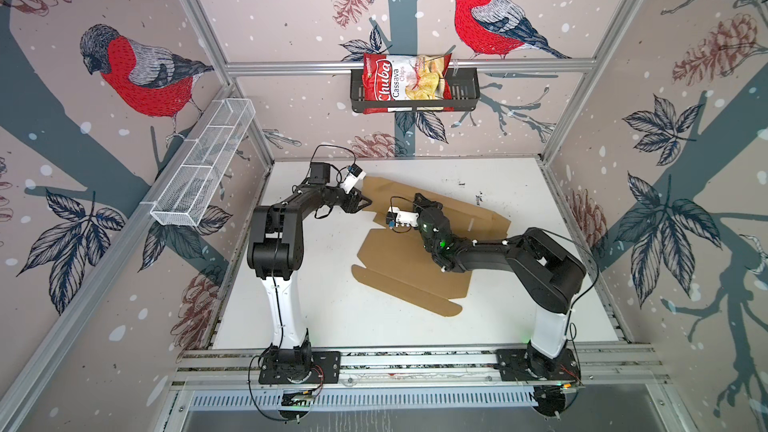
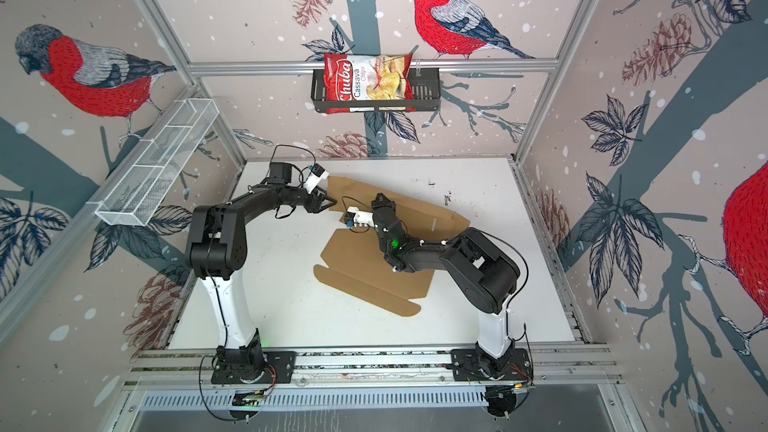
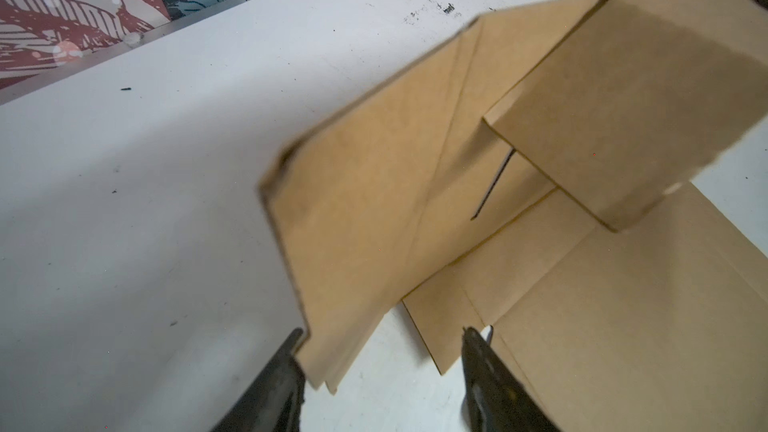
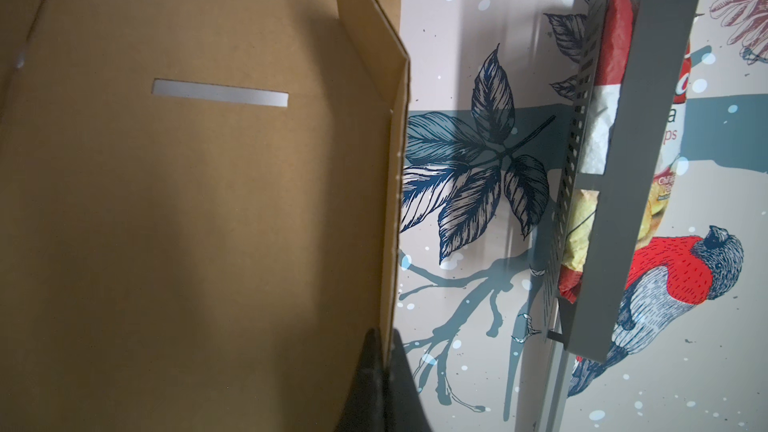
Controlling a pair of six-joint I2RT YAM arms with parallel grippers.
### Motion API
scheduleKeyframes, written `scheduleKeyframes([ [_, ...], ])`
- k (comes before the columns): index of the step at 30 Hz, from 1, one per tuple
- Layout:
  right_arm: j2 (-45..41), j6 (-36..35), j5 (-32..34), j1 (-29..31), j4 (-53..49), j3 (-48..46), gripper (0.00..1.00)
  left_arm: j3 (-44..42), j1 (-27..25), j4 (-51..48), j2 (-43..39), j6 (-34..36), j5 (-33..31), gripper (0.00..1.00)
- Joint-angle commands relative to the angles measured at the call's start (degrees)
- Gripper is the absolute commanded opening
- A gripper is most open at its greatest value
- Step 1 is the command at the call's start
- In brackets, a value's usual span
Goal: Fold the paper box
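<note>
The paper box (image 1: 409, 261) is seen as a die-cut sheet of brown corrugated cardboard, not yet closed. It is spread across the middle of the white table (image 1: 316, 322) and reaches close to the far edge. The panels nearer the front edge lie flat, while flaps at the far end are raised.

The right gripper (image 4: 380, 353) is pressed together on the thin edge of one raised wall, beside a panel cut with a narrow slot. The left gripper (image 3: 382, 334) is spread. The corner of a second raised flap stands between its fingers and touches one of them, so nothing is clamped there.

Several failures can be expected from here:

- **Left flap:** If the left fingers are closed slightly off the flap's corner, the flap is likely to be pushed aside rather than caught, and it may spring back flat.
- **Right pinch:** The hold is taken on very little material, so the wall could slip out, or be creased or torn if it is pulled at an angle.
- **Sheet sliding:** The sheet is weighted by nothing and rests on a smooth top, so a sideways push could slide or turn the whole piece.
- **Wrong fold:** A fold could then be forced away from its scored line, and a tab could miss its slot.
</note>
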Motion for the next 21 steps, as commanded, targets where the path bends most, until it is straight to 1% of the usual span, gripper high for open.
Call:
scheduleKeyframes([
  [1, -0.25, 0.92, -1.25, 0.14, -3.63, -0.34, 0.00, 0.69, -0.12, 2.56, 0.48, 0.50, 0.90, 0.57],
  [4, -0.25, 1.02, -1.25, 0.14, -3.86, -0.35, 0.00, 0.54, -0.27, 2.92, 0.29, 1.08, 1.18, 0.51],
  [7, -0.37, 1.11, -1.33, 0.14, -4.05, -0.16, 0.00, -0.94, -0.36, 3.32, -1.14, 1.29, 1.56, 0.39],
  [9, -0.54, 1.11, -1.38, 0.10, -4.03, -0.09, 0.00, -3.52, -0.57, 5.40, -2.73, 0.97, 1.66, 0.35],
  [11, -0.68, 1.11, -1.43, 0.14, -4.14, -0.05, 0.00, -4.82, -0.66, 6.34, -3.89, 0.94, 1.04, 0.29],
  [16, -0.75, 1.19, -1.48, 0.10, -4.24, 0.10, 0.00, -8.40, -1.10, 7.99, -7.21, 0.01, 0.92, 0.25],
  [21, -0.87, 1.20, -1.51, 0.14, -4.11, 0.24, 0.00, -11.30, -1.10, 10.83, -9.33, -1.48, -1.15, 0.20],
])
